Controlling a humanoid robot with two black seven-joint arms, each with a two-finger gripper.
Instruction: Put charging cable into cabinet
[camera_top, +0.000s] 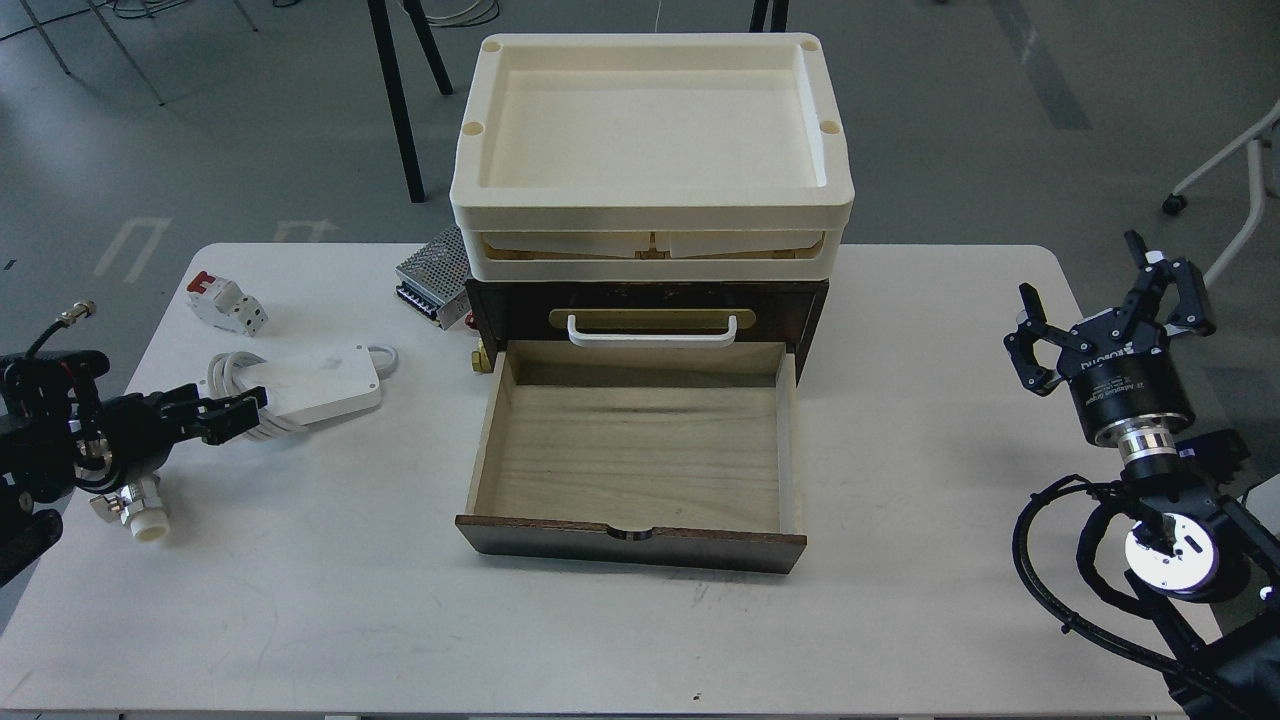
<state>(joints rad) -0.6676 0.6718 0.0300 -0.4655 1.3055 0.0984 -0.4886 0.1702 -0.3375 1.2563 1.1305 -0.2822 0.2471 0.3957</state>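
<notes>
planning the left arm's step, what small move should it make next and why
Probably ease the left gripper a little further onto the charging cable and shut the jaws. Its tip already sits at the coiled cord end of the adapter, which lies flat on the table, not lifted. The drawer is pulled open and empty, so only the grasp is missing. The right gripper stands open, far off.

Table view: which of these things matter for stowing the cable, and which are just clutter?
For the job:
- charging cable, at the left gripper
- cabinet, its drawer pulled open and empty

Lying about:
- circuit breaker
- perforated power supply box
- right gripper, open, idle
</notes>
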